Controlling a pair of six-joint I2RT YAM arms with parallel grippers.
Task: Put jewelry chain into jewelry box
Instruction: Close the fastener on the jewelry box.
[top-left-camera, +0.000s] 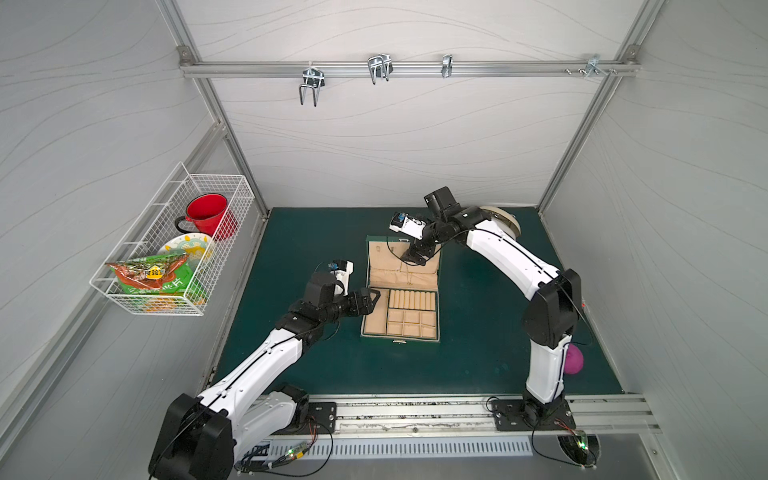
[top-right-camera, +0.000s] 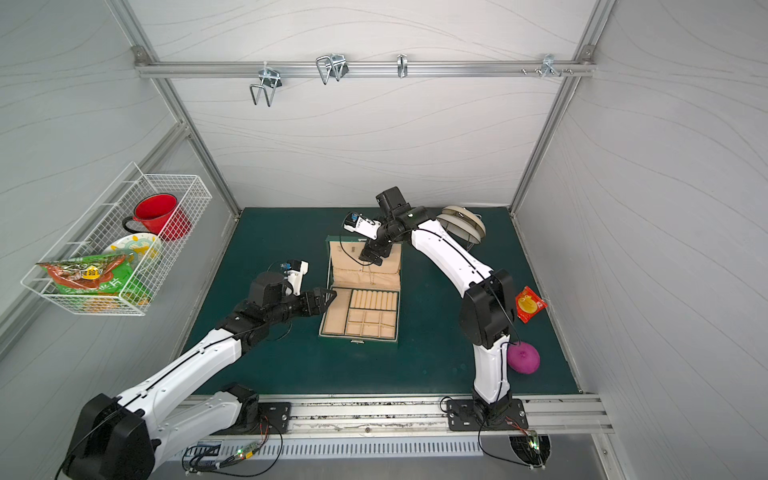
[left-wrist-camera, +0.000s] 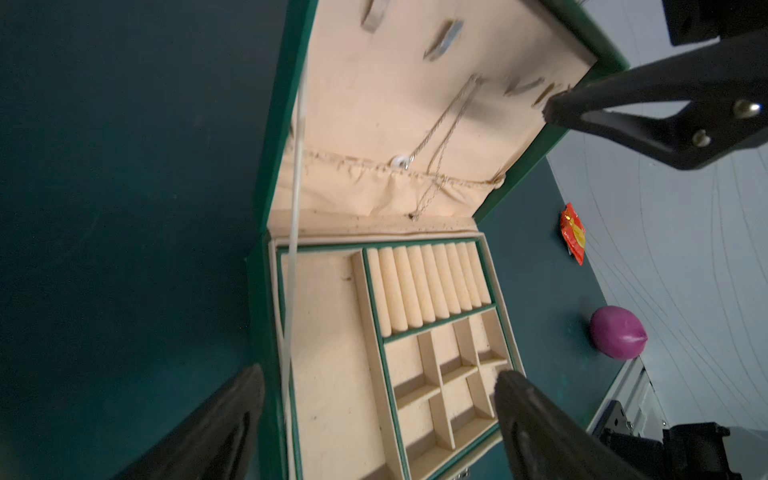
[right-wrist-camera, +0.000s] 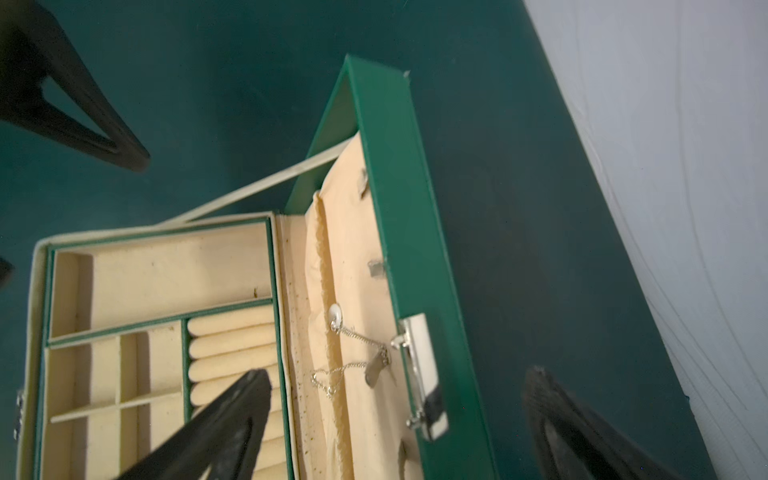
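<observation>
Chain (left-wrist-camera: 440, 137) hangs on a lid (right-wrist-camera: 399, 208) hook (right-wrist-camera: 376, 369), box (top-left-camera: 400, 337) mid-table (top-left-camera: 478, 353). My left gripper (left-wrist-camera: 376, 376) gapes empty beside it; my right gripper (right-wrist-camera: 399, 374) gapes over the lid.

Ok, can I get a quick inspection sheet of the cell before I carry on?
Surface: dark green mat, no spills seen.
Job's things: jewelry box open, lid upright; jewelry chain hangs from a hook inside the lid, pendant at the pocket's edge.
Clutter: purple ball, red packet and beige round object on the mat, right of the box.
Grippers: left gripper open, empty, by the box's left edge; right gripper open, empty, over the lid.
Cables: wire bundle at the front rail, off the mat.
Surroundings: wire basket with red mug on the left wall; hooks on the back rail.
</observation>
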